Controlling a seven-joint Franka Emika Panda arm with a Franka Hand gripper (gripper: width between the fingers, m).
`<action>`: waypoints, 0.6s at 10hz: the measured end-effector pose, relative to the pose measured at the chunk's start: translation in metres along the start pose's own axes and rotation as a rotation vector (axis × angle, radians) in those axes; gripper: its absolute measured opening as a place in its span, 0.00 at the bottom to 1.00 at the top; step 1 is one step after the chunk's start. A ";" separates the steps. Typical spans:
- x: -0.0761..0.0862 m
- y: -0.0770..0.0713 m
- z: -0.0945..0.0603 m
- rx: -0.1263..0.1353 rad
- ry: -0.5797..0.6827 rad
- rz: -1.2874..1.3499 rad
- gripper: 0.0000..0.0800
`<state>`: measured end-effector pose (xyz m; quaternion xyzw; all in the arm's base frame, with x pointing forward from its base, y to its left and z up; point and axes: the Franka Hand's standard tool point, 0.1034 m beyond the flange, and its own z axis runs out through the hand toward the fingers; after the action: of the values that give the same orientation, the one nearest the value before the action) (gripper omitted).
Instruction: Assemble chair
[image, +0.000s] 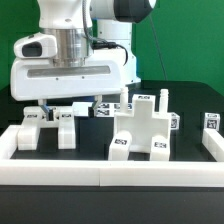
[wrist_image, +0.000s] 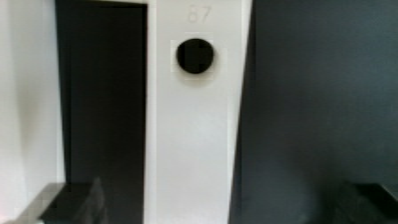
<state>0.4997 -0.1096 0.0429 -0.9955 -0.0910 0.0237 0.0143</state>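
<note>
Wrist view crops the chair piece (wrist_image: 192, 130); fingers (wrist_image: 68, 205) barely visible.

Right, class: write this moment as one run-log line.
claw: open, nothing held | below claw: white chair part with dark oval hole | chair: unfinished

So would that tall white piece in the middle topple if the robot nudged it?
Possibly, if pushed high: the tall white piece stands upright. It looks chunky and solid, so it is probably stiff, and its smooth surface may be slippery.
</note>
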 end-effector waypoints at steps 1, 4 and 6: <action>0.000 0.000 0.000 0.000 0.000 0.000 0.81; -0.001 0.001 0.005 -0.007 0.001 -0.021 0.81; -0.004 0.003 0.012 -0.007 -0.011 -0.026 0.81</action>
<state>0.4956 -0.1134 0.0306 -0.9941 -0.1041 0.0288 0.0107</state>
